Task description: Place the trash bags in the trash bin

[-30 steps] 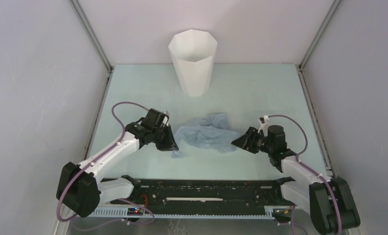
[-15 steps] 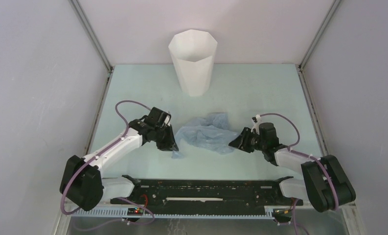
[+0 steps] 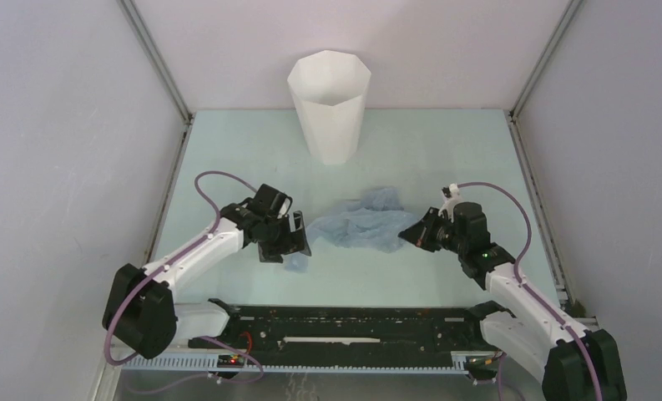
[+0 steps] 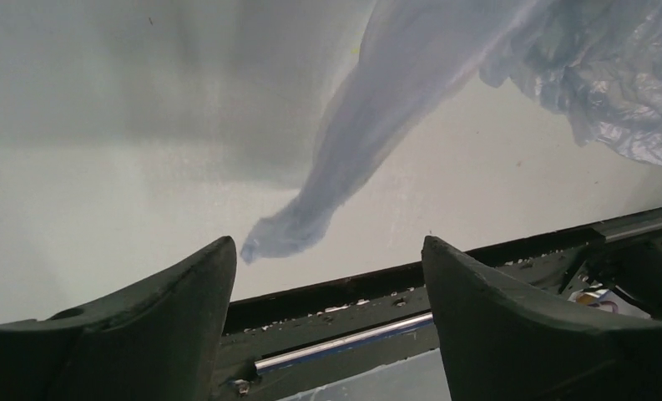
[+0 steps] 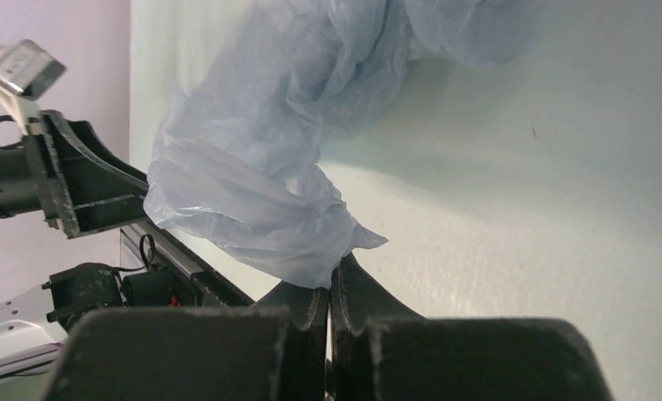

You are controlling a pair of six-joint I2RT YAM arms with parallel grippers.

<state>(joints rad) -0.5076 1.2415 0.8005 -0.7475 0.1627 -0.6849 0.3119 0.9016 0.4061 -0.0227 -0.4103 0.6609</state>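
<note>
The right gripper is pinched shut on the right end of the trash bag — the pale-blue film bunches out from between its two fingers, which meet with no gap. The left gripper stands wide open and holds nothing. A twisted tail of the trash bag ends just beyond the gap between its fingers and touches neither. From above, the trash bag lies crumpled on the pale green table between the two grippers. Its bulk is nearer the right one, and its thin tail reaches near and left, just beside the left gripper. The trash bin stands upright, mouth up, at the far middle of the table — well apart from the trash bag and beyond both arms. A black rail runs along the near edge.
</note>
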